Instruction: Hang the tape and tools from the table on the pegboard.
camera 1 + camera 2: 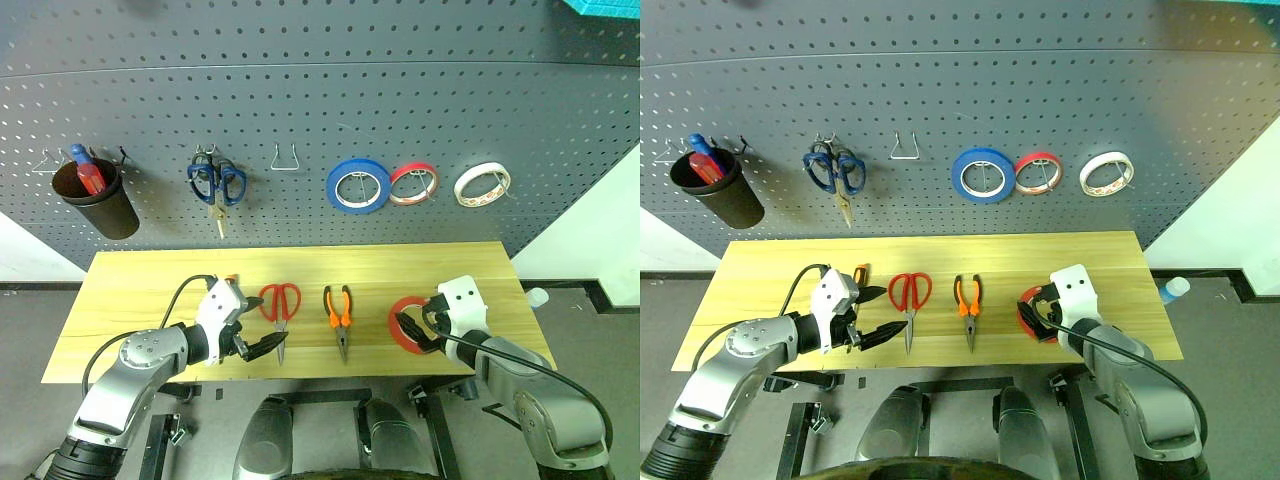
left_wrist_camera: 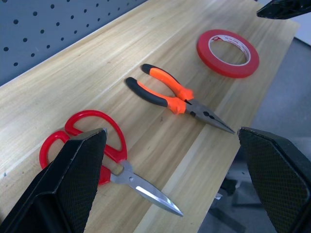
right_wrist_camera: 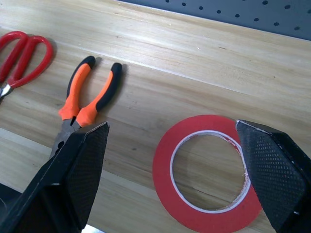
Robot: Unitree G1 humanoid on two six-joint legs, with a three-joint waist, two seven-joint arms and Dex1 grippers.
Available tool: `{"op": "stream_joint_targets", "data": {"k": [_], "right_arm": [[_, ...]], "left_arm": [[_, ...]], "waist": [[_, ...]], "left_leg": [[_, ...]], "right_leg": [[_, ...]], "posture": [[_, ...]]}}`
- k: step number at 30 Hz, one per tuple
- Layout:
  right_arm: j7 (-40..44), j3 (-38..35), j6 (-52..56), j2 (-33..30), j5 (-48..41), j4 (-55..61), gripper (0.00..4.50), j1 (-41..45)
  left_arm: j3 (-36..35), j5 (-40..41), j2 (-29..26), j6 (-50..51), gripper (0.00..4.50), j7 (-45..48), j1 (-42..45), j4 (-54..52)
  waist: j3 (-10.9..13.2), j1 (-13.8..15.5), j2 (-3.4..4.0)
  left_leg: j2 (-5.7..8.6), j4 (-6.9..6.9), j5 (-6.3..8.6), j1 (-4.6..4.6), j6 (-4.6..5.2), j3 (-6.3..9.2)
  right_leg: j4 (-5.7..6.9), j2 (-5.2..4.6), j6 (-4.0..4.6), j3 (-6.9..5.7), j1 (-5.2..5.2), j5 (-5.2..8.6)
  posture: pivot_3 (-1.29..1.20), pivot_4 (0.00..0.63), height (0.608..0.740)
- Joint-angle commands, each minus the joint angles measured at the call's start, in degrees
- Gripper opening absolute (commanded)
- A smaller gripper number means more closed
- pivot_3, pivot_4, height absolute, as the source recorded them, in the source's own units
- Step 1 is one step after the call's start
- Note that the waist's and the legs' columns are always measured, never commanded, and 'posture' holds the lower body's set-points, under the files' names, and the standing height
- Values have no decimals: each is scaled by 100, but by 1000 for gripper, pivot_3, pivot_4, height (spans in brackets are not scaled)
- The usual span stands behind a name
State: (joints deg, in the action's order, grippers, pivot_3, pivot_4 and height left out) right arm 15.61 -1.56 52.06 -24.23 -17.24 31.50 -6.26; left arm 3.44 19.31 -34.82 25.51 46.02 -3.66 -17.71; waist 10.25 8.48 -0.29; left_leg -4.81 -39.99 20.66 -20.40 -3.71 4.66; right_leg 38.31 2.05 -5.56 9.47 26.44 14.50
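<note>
Two grippers empty, jaws wide | left gripper [image 1: 258, 338] above red-handled scissors [image 1: 280, 304] | right gripper [image 1: 412, 330] over red tape [image 3: 206, 174] | pliers [image 1: 339, 313] between

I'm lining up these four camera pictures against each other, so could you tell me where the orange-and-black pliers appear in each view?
Left eye view: pliers at the table's middle, between the red scissors and the red tape.
Right eye view: pliers between the same two.
Left wrist view: pliers at centre.
Right wrist view: pliers at upper left.
Shared landmark: the red tape, lying flat beside them.
</note>
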Motion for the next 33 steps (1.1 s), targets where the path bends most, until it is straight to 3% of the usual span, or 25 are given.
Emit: {"op": "stream_joint_targets", "data": {"k": [1, 8, 17, 33], "right_arm": [[12, 128, -48, -82, 134, -35, 4349, 43], [64, 126, -38, -57, 137, 2, 4349, -8], [-27, 596, 121, -25, 364, -387, 4349, 304], [-110, 909, -168, 144, 820, -1208, 4349, 730]], "left_arm": [[12, -25, -6, -51, 4500, -16, 37, -132], [-14, -37, -52, -59, 4500, 2, -57, -135], [479, -343, 169, 61, 4500, -212, 86, -132], [424, -8, 409, 358, 4500, -399, -9, -661]], "waist": [[0, 0, 0], [0, 2, 0], [31, -7, 5], [405, -12, 21]], "left_leg": [[0, 0, 0, 0, 0, 0], [0, 0, 0, 0, 0, 0], [0, -1, 0, 0, 0, 0], [-1, 2, 6, -11, 11, 0]], "right_leg": [[0, 0, 0, 0, 0, 0], [0, 0, 0, 0, 0, 0], [1, 0, -18, 0, 1, 11], [4, 0, -18, 1, 16, 14]], "posture": [[316, 117, 677], [316, 121, 677], [300, 186, 677], [306, 260, 677]]}}
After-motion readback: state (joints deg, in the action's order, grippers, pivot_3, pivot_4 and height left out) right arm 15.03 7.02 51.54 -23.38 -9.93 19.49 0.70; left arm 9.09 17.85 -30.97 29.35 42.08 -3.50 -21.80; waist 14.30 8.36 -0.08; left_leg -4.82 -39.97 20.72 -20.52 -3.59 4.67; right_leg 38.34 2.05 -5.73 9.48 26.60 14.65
